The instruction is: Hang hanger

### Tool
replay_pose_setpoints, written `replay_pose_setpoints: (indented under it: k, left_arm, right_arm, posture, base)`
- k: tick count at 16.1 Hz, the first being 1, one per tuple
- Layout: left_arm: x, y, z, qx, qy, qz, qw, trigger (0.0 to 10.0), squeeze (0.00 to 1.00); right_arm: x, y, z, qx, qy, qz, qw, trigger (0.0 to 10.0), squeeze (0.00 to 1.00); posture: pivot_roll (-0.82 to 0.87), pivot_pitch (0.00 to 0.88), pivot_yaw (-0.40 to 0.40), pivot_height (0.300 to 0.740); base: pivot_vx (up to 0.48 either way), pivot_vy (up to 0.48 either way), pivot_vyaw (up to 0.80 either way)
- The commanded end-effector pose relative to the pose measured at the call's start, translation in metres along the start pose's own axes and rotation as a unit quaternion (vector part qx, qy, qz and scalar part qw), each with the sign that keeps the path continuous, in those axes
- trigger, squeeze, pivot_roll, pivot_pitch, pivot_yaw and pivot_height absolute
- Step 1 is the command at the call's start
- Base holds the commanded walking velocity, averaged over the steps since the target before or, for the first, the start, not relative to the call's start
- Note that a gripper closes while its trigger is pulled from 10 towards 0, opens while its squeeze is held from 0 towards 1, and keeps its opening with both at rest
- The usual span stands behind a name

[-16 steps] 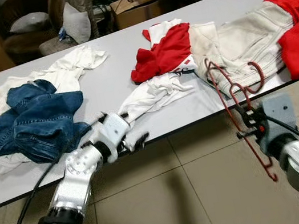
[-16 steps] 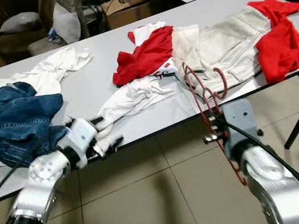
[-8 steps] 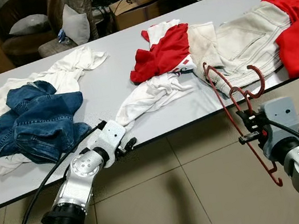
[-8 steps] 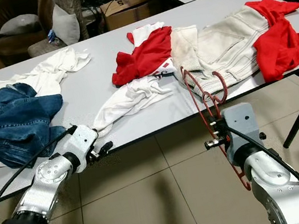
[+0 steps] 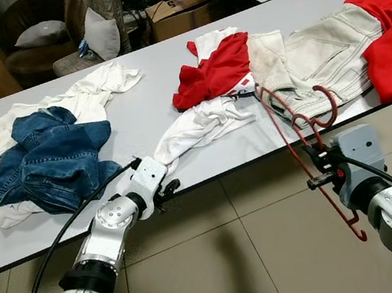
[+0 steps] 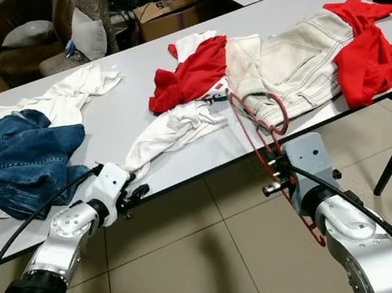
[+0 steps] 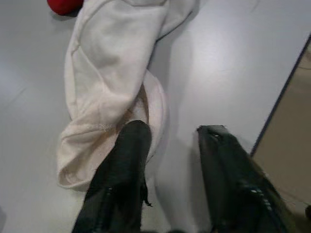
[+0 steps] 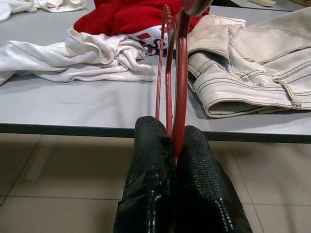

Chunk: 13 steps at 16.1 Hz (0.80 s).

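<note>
Red wire of the hanger (image 5: 308, 138) is pinched in the right claw (image 8: 176, 145) off the desk (image 5: 138, 119) near edge, so it should be kept upright when carried, while the left claw (image 7: 170, 160), spread, rests beside the white garment (image 5: 203, 124).

The left arm reaches forward from the near left, its silver forearm angled up and to the right, and the left claw (image 5: 167, 190) sits at the near edge of the tabletop (image 5: 144, 110) with its two black fingers (image 7: 121, 170) parted. The right arm comes up from the near right with the wrist raised in front of the tabletop's near edge. The right claw (image 8: 176, 145) has its fingers pressed together around a thin red hanger (image 5: 309, 143).
</note>
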<state>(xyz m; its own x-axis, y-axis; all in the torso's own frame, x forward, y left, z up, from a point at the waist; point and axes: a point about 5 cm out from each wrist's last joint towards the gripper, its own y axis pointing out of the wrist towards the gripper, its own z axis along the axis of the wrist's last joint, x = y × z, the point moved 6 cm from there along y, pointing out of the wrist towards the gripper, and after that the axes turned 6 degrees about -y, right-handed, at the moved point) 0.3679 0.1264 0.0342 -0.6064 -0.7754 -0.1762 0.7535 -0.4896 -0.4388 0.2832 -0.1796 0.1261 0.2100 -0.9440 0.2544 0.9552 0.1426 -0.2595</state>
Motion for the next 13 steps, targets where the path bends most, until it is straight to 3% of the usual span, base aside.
replay_pose_setpoints:
  k: [1,5,7,11,13]
  left_arm:
    - [0.007,-0.002,-0.031,-0.061,-0.002,-0.009,0.998,0.0,0.00]
    - [0.012,0.002,-0.026,-0.056,-0.005,-0.025,0.998,0.0,0.00]
    - [0.017,0.004,-0.016,-0.034,-0.031,-0.040,0.998,0.0,0.00]
    - [0.024,0.008,0.008,0.022,-0.117,-0.068,0.991,0.0,0.00]
    - [0.017,0.009,0.036,0.079,-0.176,-0.068,0.979,0.0,0.00]
  right_arm:
    - [-0.002,0.001,0.008,0.009,-0.004,0.006,1.000,10.0,0.00]
    - [-0.003,0.001,0.009,0.011,-0.007,0.008,1.000,10.0,0.00]
    - [-0.003,0.003,0.009,0.012,-0.007,0.008,1.000,10.0,0.00]
    - [-0.003,0.003,0.009,0.012,-0.007,0.006,1.000,10.0,0.00]
    - [-0.005,0.000,0.005,0.006,-0.013,0.015,1.000,10.0,0.00]
  posture:
    - [-0.20,0.000,0.104,0.740]
    - [-0.19,0.000,0.107,0.740]
    - [-0.19,0.000,0.107,0.740]
    - [-0.19,0.000,0.111,0.740]
    - [-0.19,0.000,0.113,0.740]
  base:
    - [0.000,0.000,0.00]
    - [0.000,0.000,0.00]
    - [0.000,0.000,0.00]
    - [0.000,0.000,0.00]
    - [0.000,0.000,0.00]
